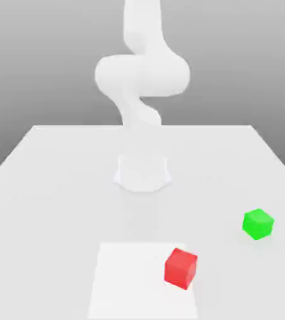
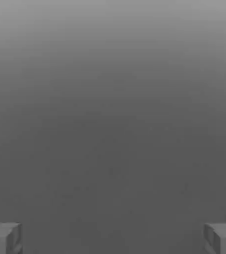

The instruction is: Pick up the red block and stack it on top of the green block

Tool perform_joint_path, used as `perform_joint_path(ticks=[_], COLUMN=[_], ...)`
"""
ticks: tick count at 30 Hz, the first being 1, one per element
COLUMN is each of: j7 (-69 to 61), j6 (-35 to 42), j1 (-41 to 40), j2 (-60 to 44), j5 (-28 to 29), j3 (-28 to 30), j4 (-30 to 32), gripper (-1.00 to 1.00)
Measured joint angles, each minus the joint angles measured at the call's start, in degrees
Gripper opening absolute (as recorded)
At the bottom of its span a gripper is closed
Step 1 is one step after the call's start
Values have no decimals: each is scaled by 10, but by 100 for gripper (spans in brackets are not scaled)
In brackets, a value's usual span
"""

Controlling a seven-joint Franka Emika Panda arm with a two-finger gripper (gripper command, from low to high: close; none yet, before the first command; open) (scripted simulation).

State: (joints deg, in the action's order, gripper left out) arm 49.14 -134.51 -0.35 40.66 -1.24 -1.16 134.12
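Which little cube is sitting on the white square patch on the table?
The red cube-shaped block is. It rests at the patch's edge toward the exterior view's right, while the green cube-shaped block sits off the patch, farther right on the bare grey table.

Panda arm (image 1: 142,75) rises from its round base (image 1: 142,172) at table centre, links folded into an S-bend, upper link running out of the exterior view at 12 o'clock. Hand view: gripper (image 2: 113,238) spread wide, nothing between the jaws. Two grey fingertips (image 2: 3,238) poke in at about 7 and 5 o'clock, well apart, each with a white patch on its outer top corner
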Motion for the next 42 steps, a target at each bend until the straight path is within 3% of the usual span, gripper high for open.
perform_joint_path(ticks=[14,21,26,27,34,39,42], j7=[225,372,420,426,428,395,423], j6=[-156,-235,-319,-334,-338,-263,-234], j1=[-12,2,29,36,37,20,55], j2=[-294,-441,-546,-564,-567,-478,-438], j5=[-19,30,82,89,91,46,25], j3=[-82,-94,-57,-48,-47,-74,-96], j4=[132,193,185,182,182,196,206], gripper=[0,0,0,-100,-100,-100,-100])
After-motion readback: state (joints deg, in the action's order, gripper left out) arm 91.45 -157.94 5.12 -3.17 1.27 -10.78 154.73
